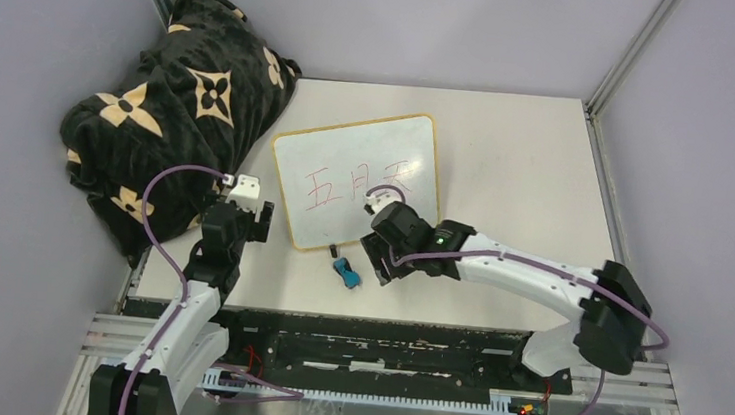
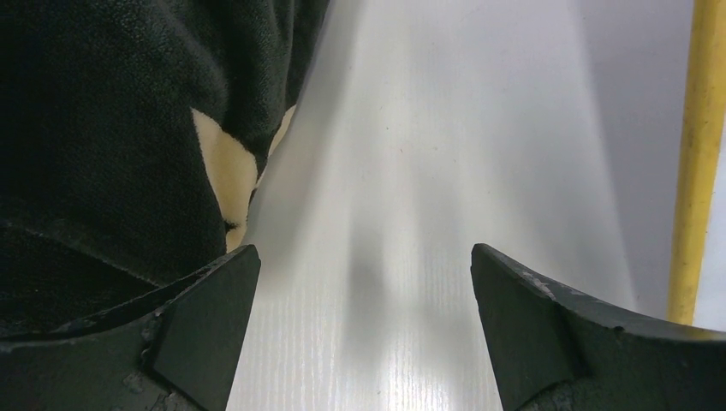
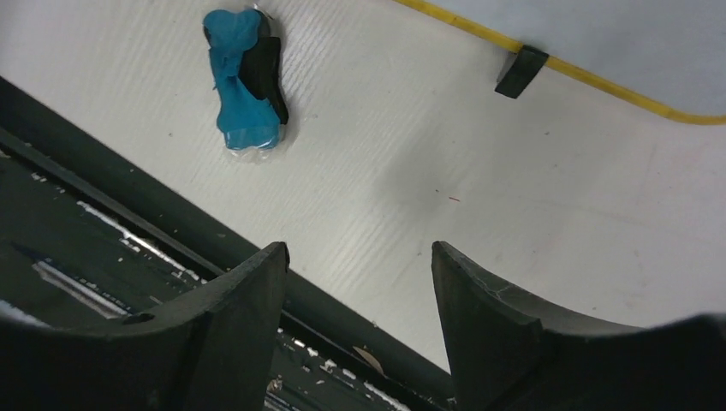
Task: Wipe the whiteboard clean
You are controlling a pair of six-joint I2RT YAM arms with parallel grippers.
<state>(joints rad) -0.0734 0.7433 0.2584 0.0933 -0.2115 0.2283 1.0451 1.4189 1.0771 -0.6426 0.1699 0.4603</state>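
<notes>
Black fingers fill the bottom of both wrist views. The left gripper (image 2: 364, 287) is spread wide with nothing between its jaws, low over bare table (image 1: 508, 160) between the flower-patterned blanket (image 1: 166, 115) on the left and the board's yellow frame (image 2: 698, 154) on the right. The right gripper (image 3: 360, 278) is likewise spread and empty, just near of the board's near edge, beside one small black foot (image 3: 520, 70).

The whiteboard (image 1: 359, 147) lies in the middle of the table, turned a little askew, with three red characters (image 1: 358, 182) across it.

It looks thin, stiff and light, with a glossy face that offers the fingers no purchase. Resting on little feet on a smooth tabletop, it will probably skate away under a wiping stroke. The frame is the sensible hold: a pinch or a brace on the left edge, where the left gripper is closest, should steady it.

A small blue-and-black block (image 3: 244, 81), probably the eraser, lies on the table just near of the board and left of the right gripper. It seems light and best taken across its narrow waist.
</notes>
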